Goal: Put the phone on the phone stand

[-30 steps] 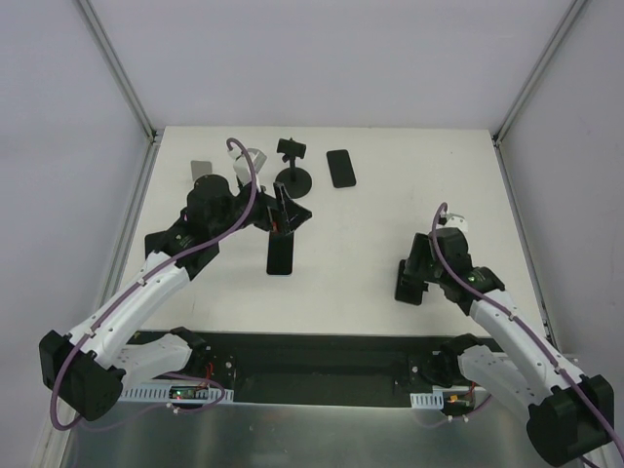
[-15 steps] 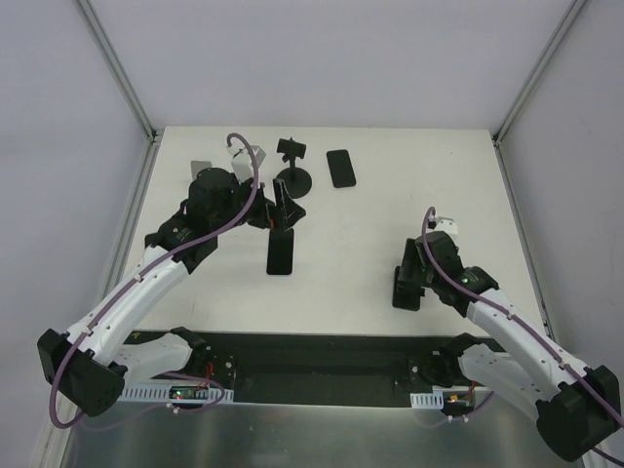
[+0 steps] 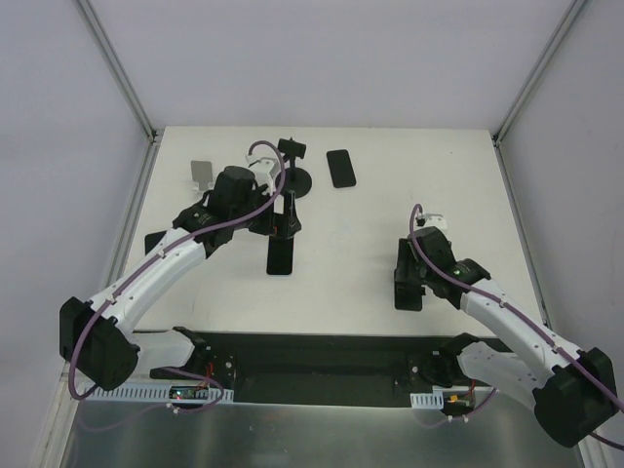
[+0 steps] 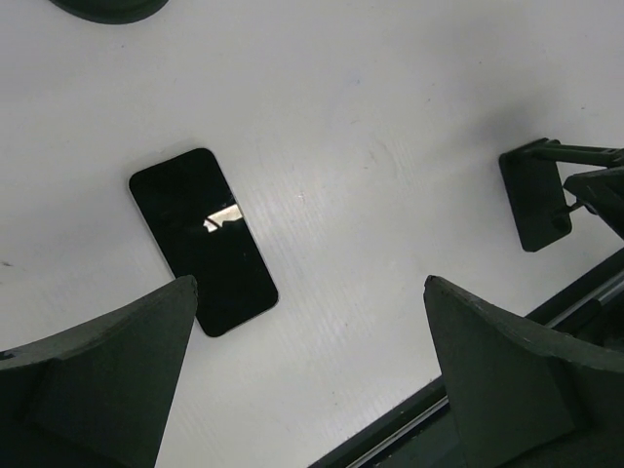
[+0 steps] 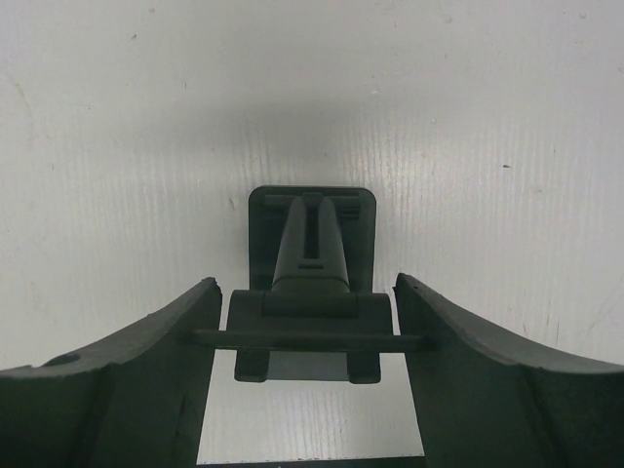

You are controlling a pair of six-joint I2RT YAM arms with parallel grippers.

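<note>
A black phone [image 3: 280, 255] lies flat on the white table, and the left wrist view shows it [image 4: 203, 241] near the left finger. My left gripper [image 3: 287, 220] hovers above its far end, open and empty [image 4: 310, 283]. The phone stand [image 3: 292, 179], a black round disc base with a pole and a clamp on top, stands just beyond; its base edge [image 4: 107, 8] shows in the left wrist view. My right gripper [image 3: 407, 286] is shut on a black folding stand [image 5: 310, 292], whose thin plate spans from finger to finger [image 5: 304, 281].
A second black phone [image 3: 340, 168] lies at the back, right of the phone stand. A small silver-white stand [image 3: 201, 173] sits at the back left. A flat black object [image 3: 156, 241] lies partly under my left arm. The table's black front rail [image 4: 409, 429] runs close by.
My left gripper has turned and come lower, above the phone's far end. My right gripper has drawn slightly left and nearer, carrying the folding stand.
</note>
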